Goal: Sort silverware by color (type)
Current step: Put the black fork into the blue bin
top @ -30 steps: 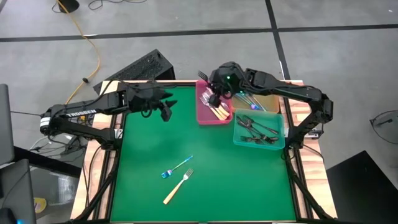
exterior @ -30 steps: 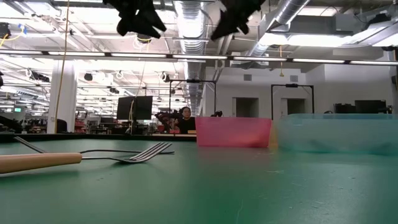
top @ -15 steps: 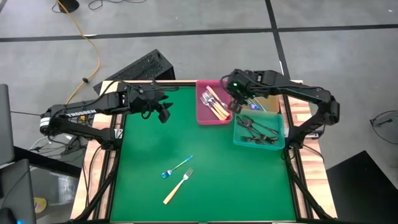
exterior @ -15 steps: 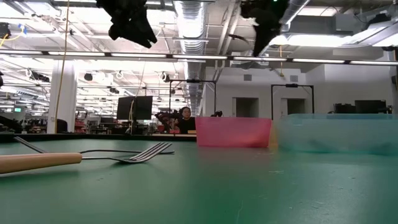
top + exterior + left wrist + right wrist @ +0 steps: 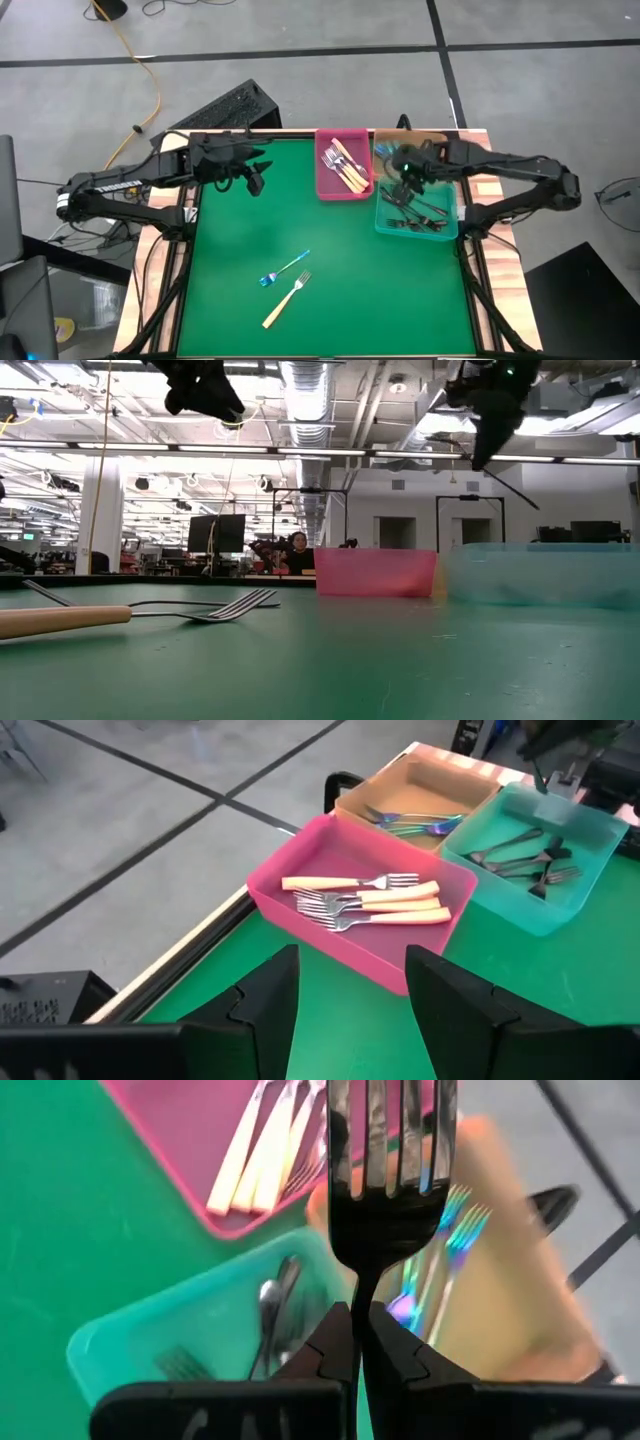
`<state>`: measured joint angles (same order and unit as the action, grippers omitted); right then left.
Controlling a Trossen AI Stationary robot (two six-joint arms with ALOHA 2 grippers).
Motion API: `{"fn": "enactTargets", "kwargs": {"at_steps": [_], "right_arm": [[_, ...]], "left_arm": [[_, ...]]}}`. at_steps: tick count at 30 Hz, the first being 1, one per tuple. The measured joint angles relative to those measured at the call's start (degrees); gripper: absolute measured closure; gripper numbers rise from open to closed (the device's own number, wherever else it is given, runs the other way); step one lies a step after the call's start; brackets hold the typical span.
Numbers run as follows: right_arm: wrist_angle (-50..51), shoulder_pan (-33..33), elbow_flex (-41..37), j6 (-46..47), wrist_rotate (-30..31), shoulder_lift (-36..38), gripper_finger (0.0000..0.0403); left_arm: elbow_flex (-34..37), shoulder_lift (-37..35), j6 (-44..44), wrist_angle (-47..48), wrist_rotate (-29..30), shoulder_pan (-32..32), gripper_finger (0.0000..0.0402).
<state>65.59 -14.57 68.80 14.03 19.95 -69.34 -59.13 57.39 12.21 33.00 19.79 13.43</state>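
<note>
Overhead and table-level views of a fork-sorting station. The right gripper (image 5: 408, 172) hangs above the teal bin (image 5: 449, 226), its fingers (image 5: 335, 1342) pinched on the neck of a black fork (image 5: 385, 1170) held with tines away from the wrist camera. The teal bin holds other black forks (image 5: 415, 212). The pink bin (image 5: 324, 192) beside it contains tan-handled forks (image 5: 346, 166), and the tan bin (image 5: 436, 158) behind the teal one contains iridescent blue forks (image 5: 420, 822). The left gripper (image 5: 250, 178) hovers over the far left part of the green mat (image 5: 230, 260), its fingers (image 5: 265, 1005) spread with nothing between them. A blue fork (image 5: 284, 269) and a wooden-handled fork (image 5: 287, 299) lie side by side near the mat's front edge, well apart from the bins.
</note>
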Motion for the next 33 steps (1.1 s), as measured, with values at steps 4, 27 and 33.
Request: {"fn": "enactTargets", "kwargs": {"at_steps": [4,27,33], "right_arm": [[0.11,3.92,-5.55,3.55,-0.36,0.37,0.0374],[-5.31,5.1,-26.52,9.73,-3.79,-1.24,0.0374],[-5.2,3.05,-28.49,7.38,-3.99,-1.22,0.0374]], "left_arm": [[1.16,-0.18,0.73,-0.31,0.04,0.0,0.0235],[4.17,-0.16,3.93,-1.06,0.09,-0.02,0.0235],[4.17,-0.16,3.74,-1.15,0.21,0.01,0.0235]]}}
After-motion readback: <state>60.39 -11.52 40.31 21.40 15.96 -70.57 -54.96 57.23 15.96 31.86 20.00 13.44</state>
